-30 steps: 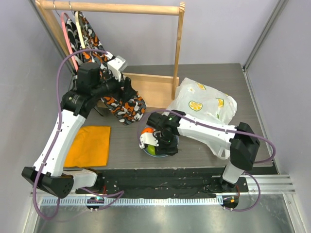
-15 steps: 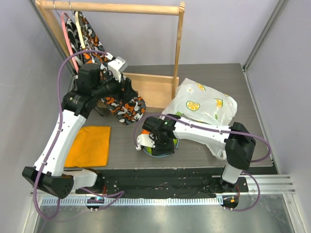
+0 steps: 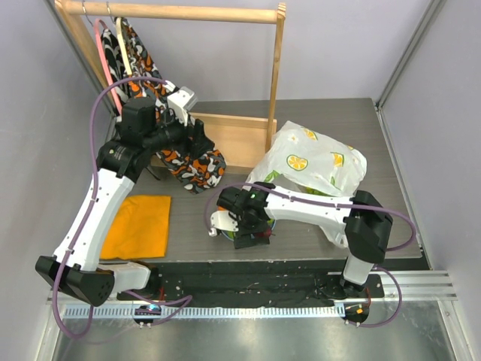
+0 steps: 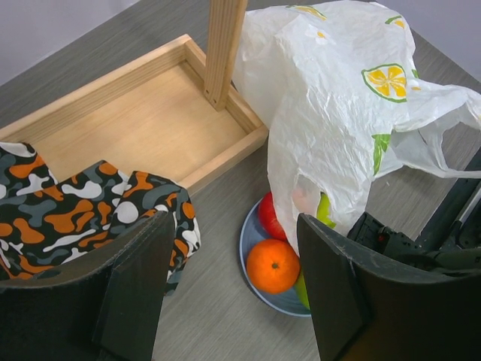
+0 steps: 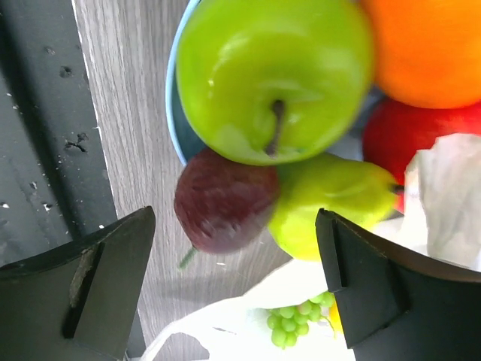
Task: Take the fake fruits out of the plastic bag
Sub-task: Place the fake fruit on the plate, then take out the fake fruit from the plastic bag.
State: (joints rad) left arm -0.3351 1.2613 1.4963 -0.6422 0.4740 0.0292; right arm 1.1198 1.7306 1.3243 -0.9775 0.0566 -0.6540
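Note:
In the right wrist view my open right gripper (image 5: 234, 226) hangs just above a dark purple plum (image 5: 225, 204), which looks blurred and lies at the plate's rim (image 5: 174, 113) against a green pear (image 5: 334, 201). A green apple (image 5: 274, 75), an orange (image 5: 432, 45) and a red apple (image 5: 421, 135) fill the light-blue plate. A green grape bunch (image 5: 297, 325) shows inside the white plastic bag (image 5: 301, 289). From above, the right gripper (image 3: 244, 224) covers the plate next to the bag (image 3: 316, 162). My left gripper (image 3: 199, 139) is open and empty, held high.
A wooden clothes rack with a tray base (image 3: 233, 139) stands behind the plate, and a patterned cloth (image 3: 192, 167) hangs from it. A folded orange cloth (image 3: 139, 226) lies at the left. The bag's edge drapes over the plate (image 4: 259, 289) by the orange (image 4: 273, 265).
My right gripper has turned slightly over the plate, hiding the fruit from above. The left arm has not moved.

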